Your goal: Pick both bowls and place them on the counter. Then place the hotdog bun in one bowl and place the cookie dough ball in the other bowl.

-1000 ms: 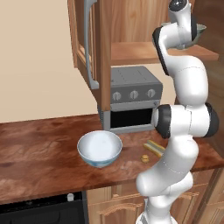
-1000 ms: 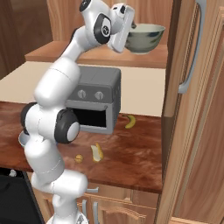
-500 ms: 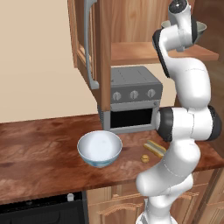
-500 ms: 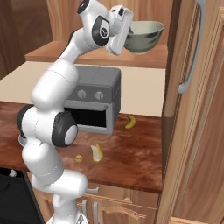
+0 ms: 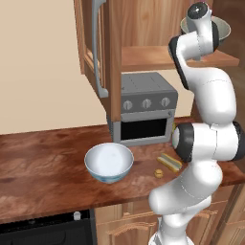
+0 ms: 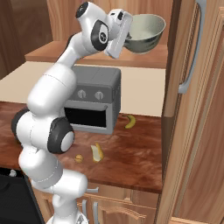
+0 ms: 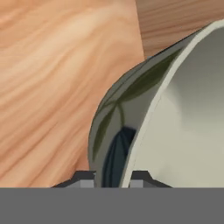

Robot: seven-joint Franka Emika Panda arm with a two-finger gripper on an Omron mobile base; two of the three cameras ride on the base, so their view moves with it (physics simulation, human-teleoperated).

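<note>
The dark grey-green bowl with a beige inside is up at the wooden shelf, tilted a little. My gripper is shut on its near rim. In the hand view the rim of that bowl runs between the two fingertips of the gripper, one inside and one outside. The bowl peeks out behind the arm's top. On the counter the white bowl with a blue pattern stands upright and empty. To its right lie the hotdog bun and the small cookie dough ball.
A grey toaster oven stands at the back of the counter under the shelf. An open cabinet door hangs to the left of the shelf, and a tall door with a handle is to its right. A yellow curved item lies beside the oven.
The jaws have gone from open to shut on the dark bowl's rim. The arm has drawn back and down a little, tipping the dark bowl, and the things on the counter lie as before.
</note>
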